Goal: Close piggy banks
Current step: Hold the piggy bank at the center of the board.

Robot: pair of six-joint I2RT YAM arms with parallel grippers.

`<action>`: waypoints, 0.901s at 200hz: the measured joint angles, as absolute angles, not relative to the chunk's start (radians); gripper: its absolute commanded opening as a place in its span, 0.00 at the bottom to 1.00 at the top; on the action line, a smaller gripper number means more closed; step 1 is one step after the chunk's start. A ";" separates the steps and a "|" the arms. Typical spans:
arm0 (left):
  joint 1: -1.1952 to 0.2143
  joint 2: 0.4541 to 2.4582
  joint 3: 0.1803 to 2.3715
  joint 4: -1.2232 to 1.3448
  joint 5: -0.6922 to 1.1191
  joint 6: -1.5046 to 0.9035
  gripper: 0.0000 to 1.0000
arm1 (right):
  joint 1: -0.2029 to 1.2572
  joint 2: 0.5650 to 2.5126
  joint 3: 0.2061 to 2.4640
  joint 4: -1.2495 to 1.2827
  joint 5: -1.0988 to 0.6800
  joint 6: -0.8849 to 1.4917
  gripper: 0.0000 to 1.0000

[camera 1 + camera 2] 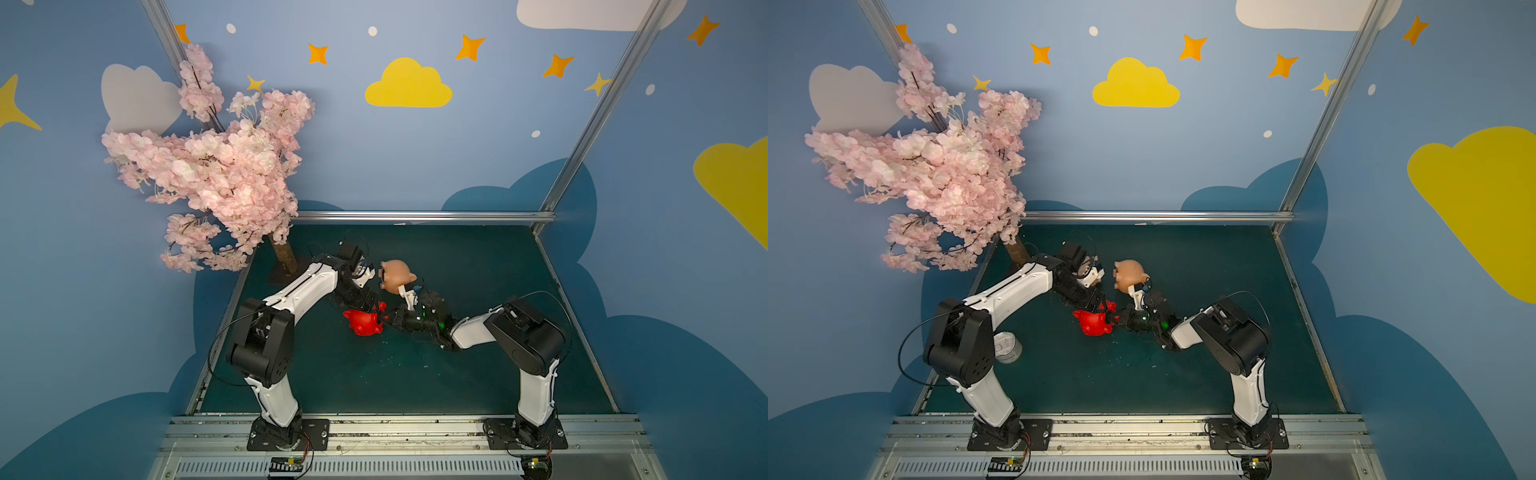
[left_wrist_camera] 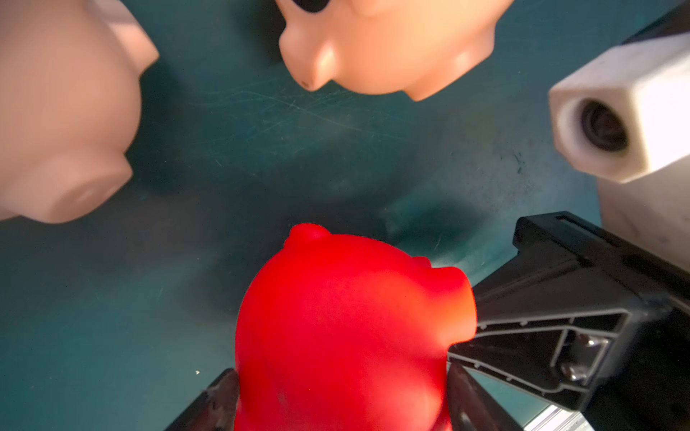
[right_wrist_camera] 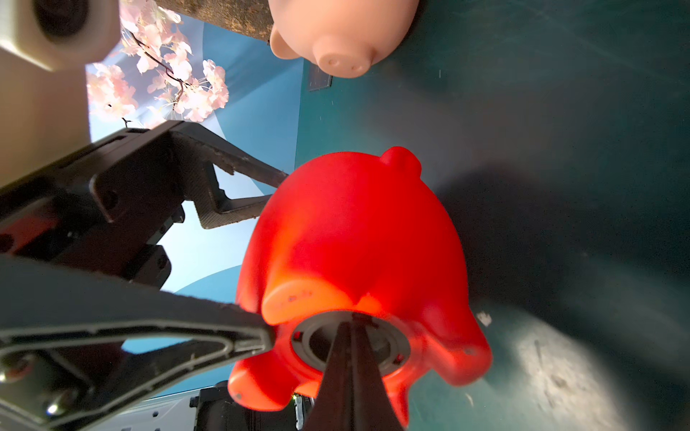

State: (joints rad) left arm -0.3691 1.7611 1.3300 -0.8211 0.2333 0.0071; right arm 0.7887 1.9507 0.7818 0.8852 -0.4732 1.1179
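Red pig [image 1: 363, 322] at middle of mat [image 1: 457, 374], belly sideways, clamped in my left gripper [image 2: 341, 373] | my right gripper [image 3: 353, 328] pinched shut, tips on its belly ring [image 3: 388, 347] | tan pig [image 1: 397, 276] and paler pig [image 2: 67, 112] just beyond | pink tree [image 1: 216, 174] far left corner.

The left arm [image 1: 301, 291] is rising from its base, folding at a raised elbow and reaching forward and inward, with its wrist bending back down toward the middle. The left gripper [image 1: 375, 309] is clamping its jaws on opposite sides of the red piggy bank [image 1: 363, 323]. The right arm [image 1: 536, 386] is standing up from its base, bending sharply at the elbow and stretching its forearm low toward the middle. The right gripper [image 1: 387, 319] is pointing toward the left one with its jaws pressed fully together. In the right wrist view their tip is meeting the bank's underside.
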 measured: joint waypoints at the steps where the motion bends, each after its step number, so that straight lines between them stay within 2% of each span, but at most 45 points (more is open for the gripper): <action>1: -0.369 1.761 1.330 -0.821 0.233 0.007 0.83 | 0.789 1.950 0.782 0.885 -0.473 1.118 0.00; 44: -0.373 1.760 1.330 -0.824 0.233 0.012 0.86 | 0.789 1.929 0.787 0.829 -0.465 1.098 0.00; 68: -0.381 1.760 1.330 -0.833 0.235 0.012 0.88 | 0.789 1.901 0.788 0.764 -0.459 1.068 0.07; 119: -0.389 1.760 1.340 -0.864 0.257 0.010 0.90 | 0.775 1.817 0.797 0.567 -0.444 0.983 0.13; 180: -0.386 1.706 1.388 -0.821 0.237 -0.033 0.90 | 0.744 1.713 0.806 0.378 -0.421 0.888 0.14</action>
